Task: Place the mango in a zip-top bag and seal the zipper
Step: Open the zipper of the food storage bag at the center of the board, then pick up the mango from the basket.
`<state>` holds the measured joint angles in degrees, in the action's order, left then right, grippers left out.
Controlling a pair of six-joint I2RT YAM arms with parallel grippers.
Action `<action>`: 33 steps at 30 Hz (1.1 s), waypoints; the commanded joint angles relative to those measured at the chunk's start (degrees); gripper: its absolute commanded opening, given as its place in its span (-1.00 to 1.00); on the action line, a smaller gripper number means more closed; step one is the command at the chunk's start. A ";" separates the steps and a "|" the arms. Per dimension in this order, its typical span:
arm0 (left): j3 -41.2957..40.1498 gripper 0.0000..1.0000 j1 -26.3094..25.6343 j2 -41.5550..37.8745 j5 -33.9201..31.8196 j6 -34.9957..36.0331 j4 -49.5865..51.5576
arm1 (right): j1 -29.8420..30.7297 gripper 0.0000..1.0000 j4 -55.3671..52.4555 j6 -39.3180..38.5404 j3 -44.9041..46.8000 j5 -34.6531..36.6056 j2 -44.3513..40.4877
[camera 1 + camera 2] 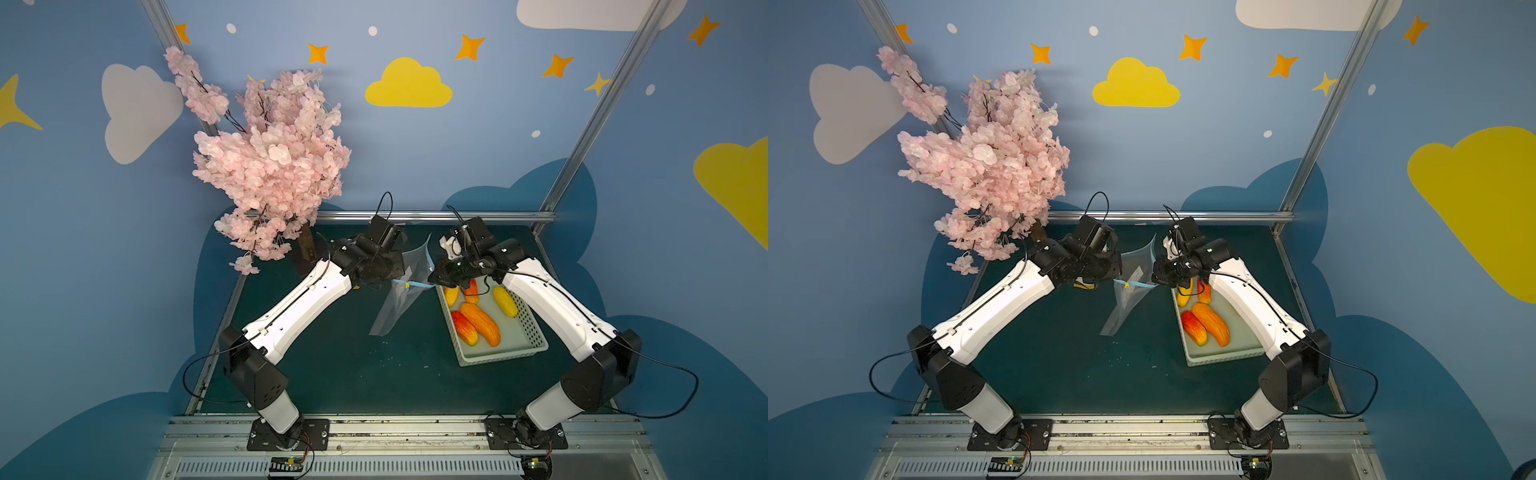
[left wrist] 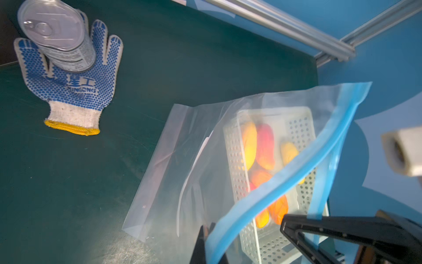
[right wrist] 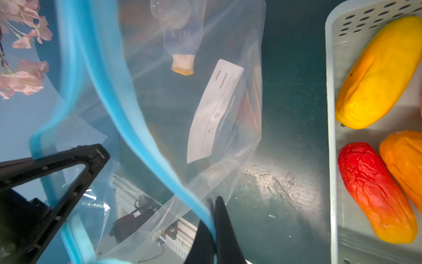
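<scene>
The clear zip-top bag (image 1: pixel 397 305) (image 1: pixel 1126 299) hangs above the green table between my two arms, its white label (image 3: pixel 212 112) facing the right wrist camera. Its blue zipper (image 1: pixel 417 285) (image 2: pixel 285 173) (image 3: pixel 127 114) runs from gripper to gripper. My left gripper (image 2: pixel 208 230) is shut on one blue lip. My right gripper (image 3: pixel 215 202) (image 1: pixel 434 282) is shut on the other, and the two lips stand apart. Several mangoes lie in the basket to the right, among them a yellow mango (image 3: pixel 376 75) (image 1: pixel 505 301) and a red mango (image 3: pixel 374 189) (image 1: pixel 464 328). No mango is in the bag.
The pale green perforated basket (image 1: pixel 528 328) (image 3: pixel 331 114) sits right of the bag, partly under my right arm. A blue-dotted work glove (image 2: pixel 68 91) with a metal can (image 2: pixel 59 34) on it lies behind my left arm. A pink blossom tree (image 1: pixel 270 166) overhangs the back left.
</scene>
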<state>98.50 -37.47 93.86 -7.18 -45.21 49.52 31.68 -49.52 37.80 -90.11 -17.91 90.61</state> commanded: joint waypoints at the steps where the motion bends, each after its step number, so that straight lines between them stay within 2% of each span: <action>1: -1.91 -0.95 0.78 -2.13 -1.07 -4.64 -0.37 | -1.86 -1.00 2.91 4.56 2.56 -3.00 -1.48; 5: -2.59 -0.95 0.83 -2.05 -0.51 -5.95 -0.91 | -2.45 -1.00 4.20 6.57 3.33 -4.56 -1.53; 10: -3.29 -0.95 0.48 -3.31 -3.13 -7.33 -0.65 | -3.45 -1.00 6.20 10.54 5.70 -8.39 -1.79; 14: -3.11 -0.95 -0.29 -2.94 -1.92 -5.13 -2.14 | -3.09 -0.99 5.89 8.03 4.05 -8.47 -1.33; 20: -1.77 -0.95 -3.26 1.03 -0.55 1.98 -2.04 | -3.16 -0.16 1.08 -0.72 -0.57 -2.84 -3.24; 22: -1.64 -0.95 -4.04 2.53 -0.26 3.56 -2.12 | -3.38 0.00 -1.09 -3.20 -1.77 -0.26 -4.84; 24: -1.64 -0.95 -4.56 3.64 0.27 4.70 -2.80 | -3.95 0.09 -2.52 -5.39 -1.40 3.38 -7.30; 26: -1.58 -0.95 -5.10 5.03 1.13 5.86 -3.67 | -4.95 0.13 -2.43 -6.41 2.33 10.52 -11.46; 30: -1.05 -0.95 -6.08 7.00 4.17 7.88 -5.84 | -10.64 0.23 -5.35 -12.38 11.21 16.18 -16.12; 33: -0.96 -0.95 -6.47 8.61 7.26 9.01 -6.35 | -15.93 0.33 -5.22 -17.07 20.74 16.27 -16.65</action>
<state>95.85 -43.57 101.32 -3.73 -38.94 44.77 18.90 -50.22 27.09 -76.38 -6.04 71.96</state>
